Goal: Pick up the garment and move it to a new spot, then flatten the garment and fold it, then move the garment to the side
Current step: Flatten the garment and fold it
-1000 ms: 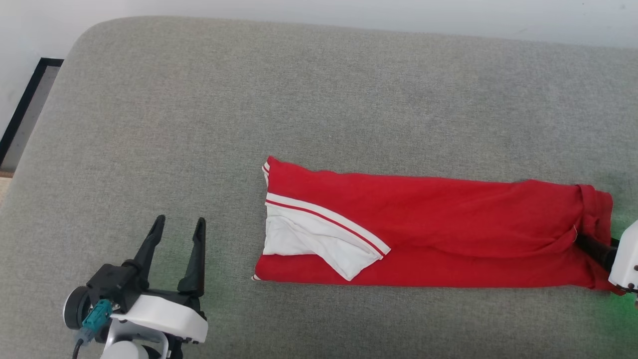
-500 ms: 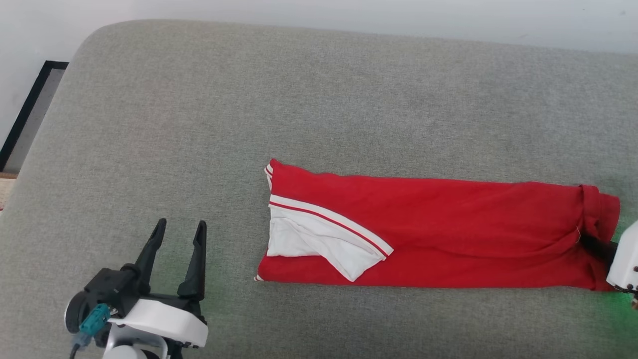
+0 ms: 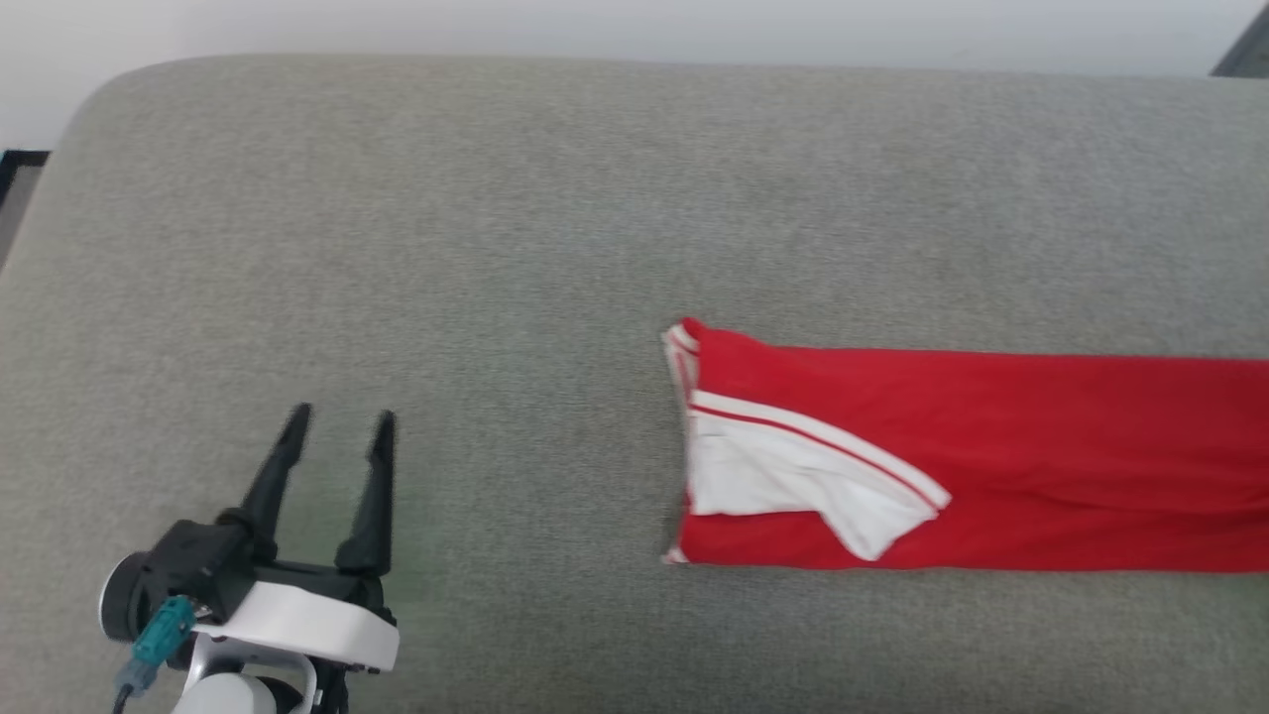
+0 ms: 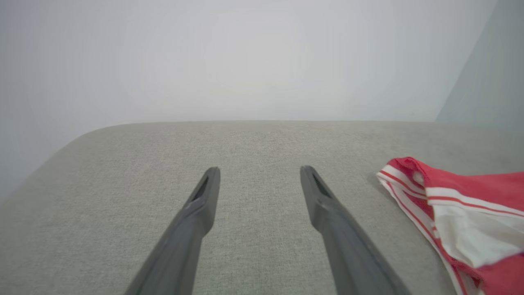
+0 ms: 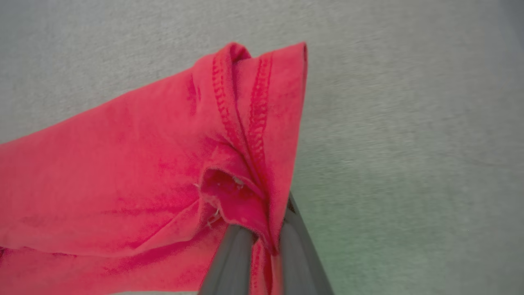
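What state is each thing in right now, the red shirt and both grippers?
garment: folded into a long strip, lying on the grey cushion, one end pinched.
left gripper: open, empty, apart from the garment.
right gripper: shut on the garment's stitched hem end.

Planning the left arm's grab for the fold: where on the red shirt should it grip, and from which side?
Probably the striped end of the shirt, at its near corner, coming in from the side of the left gripper. That end lies flat and free, facing the open fingers; the right gripper pinches the opposite hem.
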`<state>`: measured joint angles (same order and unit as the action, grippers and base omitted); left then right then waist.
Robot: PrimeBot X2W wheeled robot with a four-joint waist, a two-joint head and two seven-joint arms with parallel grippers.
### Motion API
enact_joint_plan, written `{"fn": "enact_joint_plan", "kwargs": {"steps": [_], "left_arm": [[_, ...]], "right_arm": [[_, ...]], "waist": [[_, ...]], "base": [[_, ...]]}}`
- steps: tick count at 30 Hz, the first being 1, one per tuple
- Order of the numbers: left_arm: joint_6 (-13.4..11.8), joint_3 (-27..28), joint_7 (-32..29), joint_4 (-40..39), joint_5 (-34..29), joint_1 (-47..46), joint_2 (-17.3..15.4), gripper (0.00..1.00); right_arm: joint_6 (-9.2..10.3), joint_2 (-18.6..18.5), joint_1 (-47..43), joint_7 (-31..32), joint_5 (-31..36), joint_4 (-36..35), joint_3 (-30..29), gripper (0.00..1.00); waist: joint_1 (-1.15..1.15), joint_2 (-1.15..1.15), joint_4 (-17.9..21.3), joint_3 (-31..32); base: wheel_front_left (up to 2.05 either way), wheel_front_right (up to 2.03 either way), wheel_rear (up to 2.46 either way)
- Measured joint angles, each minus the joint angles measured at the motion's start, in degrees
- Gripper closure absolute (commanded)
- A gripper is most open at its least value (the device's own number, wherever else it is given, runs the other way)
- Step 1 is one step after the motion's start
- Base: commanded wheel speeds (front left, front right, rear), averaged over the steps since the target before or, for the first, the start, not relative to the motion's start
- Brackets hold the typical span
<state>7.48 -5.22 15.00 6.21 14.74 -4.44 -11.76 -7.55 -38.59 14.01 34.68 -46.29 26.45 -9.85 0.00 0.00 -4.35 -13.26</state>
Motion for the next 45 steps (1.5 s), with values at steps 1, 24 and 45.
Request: {"fn": "enact_joint_plan", "kwargs": {"steps": [1,24,45], "left_arm": [[0.0,0.2,0.0,0.0,1.0,0.0,0.2,0.0],[0.0,-0.5,0.0,1.4,-0.4,-0.5,-0.6,0.0],[0.0,-1.9,0.0,4.6,-0.6,-0.5,0.8,0.0]], "right_arm": [[0.0,-0.4,0.0,0.0,0.3,0.0,-0.9,1.0],[0.07,-0.3,-2.0,5.7,0.9,-11.7,-2.2,1.0],[0.07,8.3,0.8,14.4,-1.0,-32.0,20.5,1.0]], "waist": [[0.0,0.0,0.4,-0.1],[0.0,0.0,2.2,0.6],[0.0,0.0,-5.6,3.1]], "base": [[0.0,0.0,0.0],[0.0,0.0,0.0],[0.0,0.0,0.0]]}}
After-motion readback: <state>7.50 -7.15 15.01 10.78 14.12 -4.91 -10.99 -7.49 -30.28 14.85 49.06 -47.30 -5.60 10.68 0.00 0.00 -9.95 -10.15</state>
